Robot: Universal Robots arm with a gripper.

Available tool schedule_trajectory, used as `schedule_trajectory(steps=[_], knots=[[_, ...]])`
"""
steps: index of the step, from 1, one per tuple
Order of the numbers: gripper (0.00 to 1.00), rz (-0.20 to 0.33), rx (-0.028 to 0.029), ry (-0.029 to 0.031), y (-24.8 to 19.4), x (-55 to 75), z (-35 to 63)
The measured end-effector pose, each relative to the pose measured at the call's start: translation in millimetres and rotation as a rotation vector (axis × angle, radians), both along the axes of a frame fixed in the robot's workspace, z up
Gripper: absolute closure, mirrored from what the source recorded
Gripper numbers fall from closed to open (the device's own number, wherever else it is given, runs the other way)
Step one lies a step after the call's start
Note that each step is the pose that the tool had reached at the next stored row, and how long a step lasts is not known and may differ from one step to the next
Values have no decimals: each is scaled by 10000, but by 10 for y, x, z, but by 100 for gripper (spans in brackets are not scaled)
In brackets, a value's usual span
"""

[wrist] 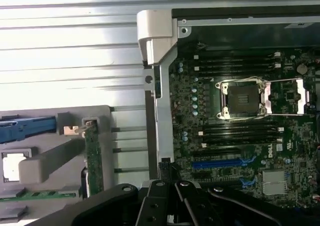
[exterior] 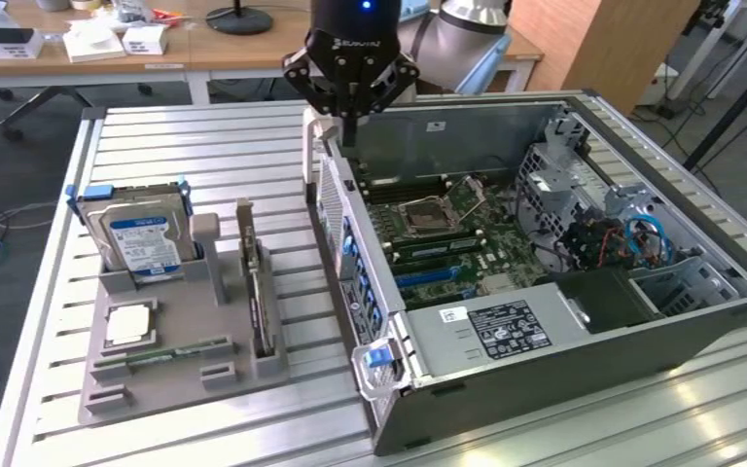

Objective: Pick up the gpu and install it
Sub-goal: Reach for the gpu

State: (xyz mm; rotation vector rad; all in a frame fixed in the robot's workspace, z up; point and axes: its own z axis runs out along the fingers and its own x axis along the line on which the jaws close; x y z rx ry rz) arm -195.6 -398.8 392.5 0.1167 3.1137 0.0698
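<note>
**Gpu in tray, gripper empty**

In the exterior view the gripper (exterior: 347,125) hangs over the case (exterior: 543,389) wall. It seems pinched narrow and holds nothing. The gpu (exterior: 254,292) stands on edge in the tray (exterior: 179,341), at seven o'clock from the gripper and well apart. The wrist view adds the board's blue slot (wrist: 225,162).

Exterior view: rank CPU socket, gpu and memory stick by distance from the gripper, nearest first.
The gripper hangs over the edge of the open case.
1. CPU socket: inside the case, just beyond that edge.
2. gpu: standing on edge in the grey tray, on the exterior view's left.
3. memory stick: standing on edge at the tray's near end.
</note>
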Motion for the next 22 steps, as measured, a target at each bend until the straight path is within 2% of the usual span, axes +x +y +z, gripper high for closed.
schedule_trajectory(steps=[22], knots=[[90, 0, 1, -1, 17, -817, -31]])
